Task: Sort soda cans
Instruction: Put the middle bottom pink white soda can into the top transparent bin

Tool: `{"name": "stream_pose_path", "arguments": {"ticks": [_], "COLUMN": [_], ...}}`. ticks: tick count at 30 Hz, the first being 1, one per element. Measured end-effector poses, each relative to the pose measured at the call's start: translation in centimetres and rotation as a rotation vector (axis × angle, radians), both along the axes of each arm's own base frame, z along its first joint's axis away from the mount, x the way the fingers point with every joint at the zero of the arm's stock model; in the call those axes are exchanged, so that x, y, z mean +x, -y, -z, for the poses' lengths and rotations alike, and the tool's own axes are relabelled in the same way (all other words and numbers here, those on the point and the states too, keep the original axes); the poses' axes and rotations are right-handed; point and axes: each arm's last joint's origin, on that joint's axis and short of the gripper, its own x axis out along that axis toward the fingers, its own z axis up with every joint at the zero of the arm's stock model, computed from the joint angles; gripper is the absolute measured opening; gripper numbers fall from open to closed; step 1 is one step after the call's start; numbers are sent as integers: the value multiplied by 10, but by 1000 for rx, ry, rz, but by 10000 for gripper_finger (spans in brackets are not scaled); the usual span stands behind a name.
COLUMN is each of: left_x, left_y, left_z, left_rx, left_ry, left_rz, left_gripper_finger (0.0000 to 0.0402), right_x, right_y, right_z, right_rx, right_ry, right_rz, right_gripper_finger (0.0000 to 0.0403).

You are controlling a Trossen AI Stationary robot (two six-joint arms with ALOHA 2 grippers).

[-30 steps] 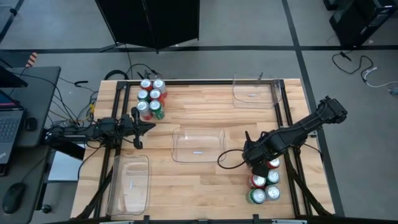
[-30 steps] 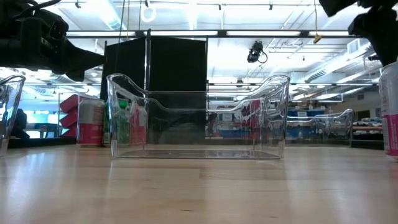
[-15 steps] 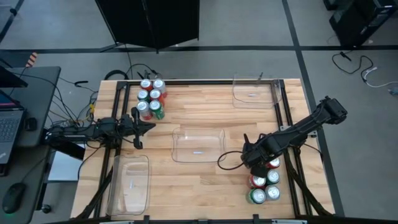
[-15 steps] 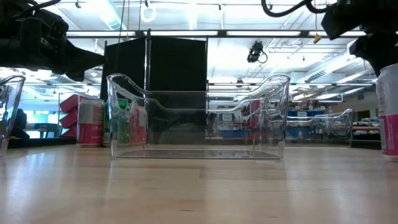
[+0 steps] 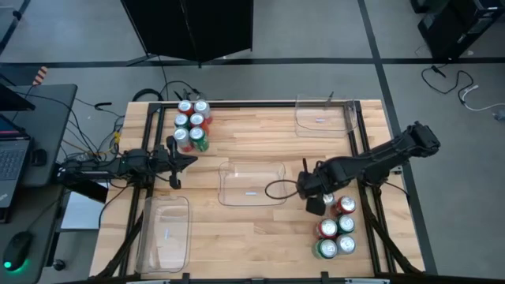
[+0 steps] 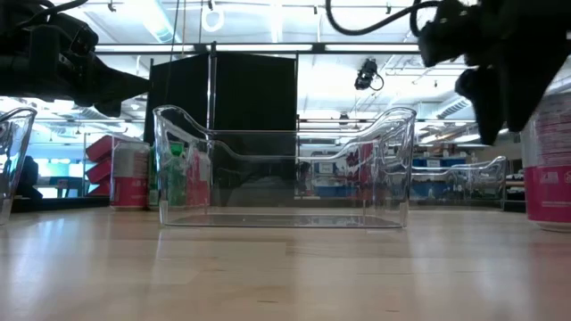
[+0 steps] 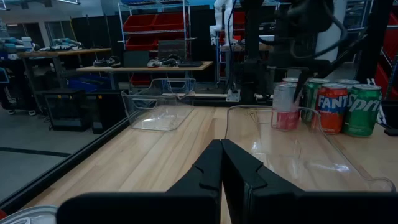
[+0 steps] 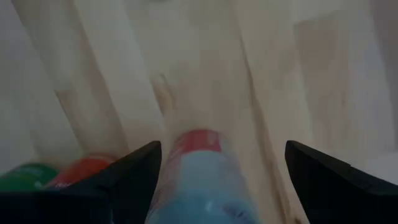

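Wooden table point(image 5: 252, 229) seen from above w/ two dark robot arms. Right gripper point(image 5: 316, 199) is hanging near the table's right side, just beside the middle clear bin point(image 5: 251, 183), jaws standing wide apart. A silver-topped can w/ a red band point(image 8: 202, 174) is sitting between its fingers point(image 8: 134, 167) in the right wrist view; whether the fingers are touching it can't be told. Just in front of the gripper, a cluster of five soda cans point(image 5: 336, 229), red and green, is standing near the right edge. A second cluster of six cans point(image 5: 192, 125) is standing at the far left part of the table. Left gripper point(image 5: 189, 160) is waiting at the left side, near that cluster, jaws pressed together, holding nothing. Two more clear bins: one at the near left point(image 5: 164, 233), one at the far right point(image 5: 322, 116).
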Motion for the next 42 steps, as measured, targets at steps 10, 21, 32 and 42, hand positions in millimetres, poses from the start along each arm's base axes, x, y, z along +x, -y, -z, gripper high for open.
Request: {"name": "stream_pose_path", "arguments": {"ticks": [10,21,32,42], "left_x": [0,0,0,0], "left_y": [0,1,1,1], "left_z": [0,0,0,0], "left_rx": [0,-32,-32,-28], "left_ry": [0,3,3,2], "left_rz": [0,28,33,34], "left_gripper_finger": [11,11,11,11], "right_x": [4,-14,-21,-21], "right_y": [14,-18,-21,-20], "right_z": [-28,-43,-43,-32], "right_rx": [-19,51,-50,-39], "right_ry": [-32,-130,-161,-161], "right_rz": [12,-53,-94,-71], "right_gripper_finger": [338,350,350,350]}}
